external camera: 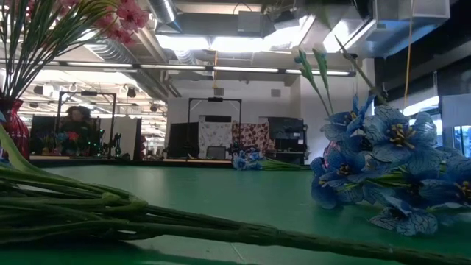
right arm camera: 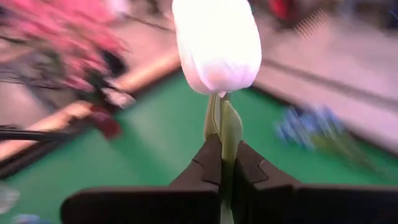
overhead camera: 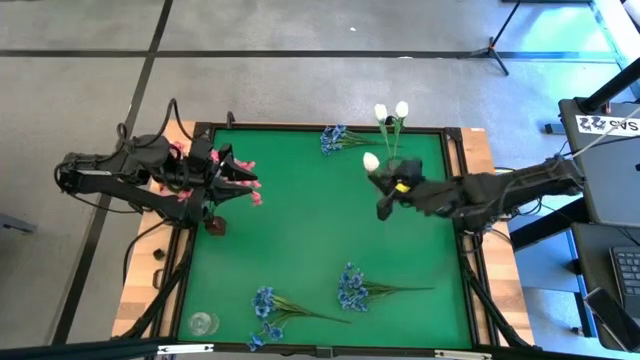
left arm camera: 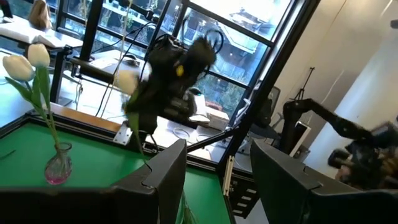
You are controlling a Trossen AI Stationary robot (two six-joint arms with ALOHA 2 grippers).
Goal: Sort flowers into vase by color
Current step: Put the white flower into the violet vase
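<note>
Tulip in right end effector

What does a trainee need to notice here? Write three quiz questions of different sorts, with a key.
1. True or false: the right gripper is shut on a blue sprig.
2. How many white tulips stand in the clear vase at the table's far edge? A one, B two, C four.
3. Short answer: what colour are the blossoms beside the left gripper?

Key
1. False. It grips the stem of a white tulip.
2. B, two.
3. Pink. The pink flowers stand in a red vase.
</note>
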